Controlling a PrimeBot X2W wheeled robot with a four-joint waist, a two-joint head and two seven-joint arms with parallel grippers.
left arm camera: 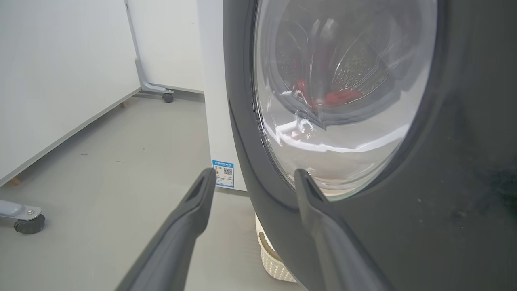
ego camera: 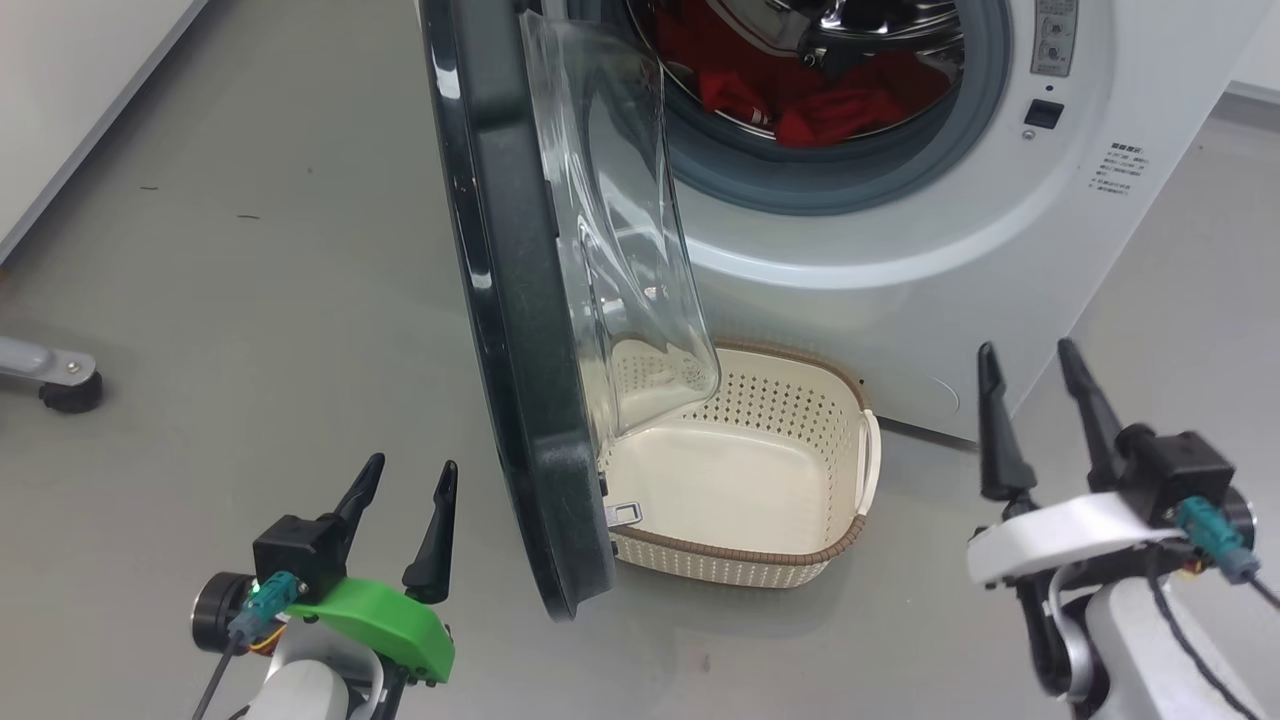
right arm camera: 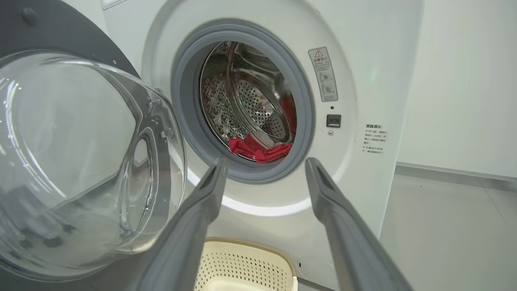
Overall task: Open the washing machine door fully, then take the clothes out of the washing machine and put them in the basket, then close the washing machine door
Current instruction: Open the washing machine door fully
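The washing machine [ego camera: 900, 240] [right arm camera: 363, 60] stands ahead with its door [ego camera: 510, 300] [left arm camera: 424, 182] [right arm camera: 80, 153] swung out toward me, edge-on in the head view. Red clothes [ego camera: 820, 100] [right arm camera: 260, 150] lie in the bottom of the steel drum. The cream basket [ego camera: 740, 560] [right arm camera: 242, 262] sits on the floor under the opening, holding nothing. My left gripper [ego camera: 412, 495] [left arm camera: 252, 178] is open, low and just left of the door's outer face. My right gripper [ego camera: 1035, 370] [right arm camera: 264, 165] is open to the right of the basket, pointing at the opening.
A grey floor [ego camera: 250, 300] spreads to the left. A caster foot [ego camera: 68, 385] [left arm camera: 28, 222] of a frame stands at the far left beside a white wall panel [left arm camera: 60, 81]. A blue label [left arm camera: 223, 173] is on the machine's side.
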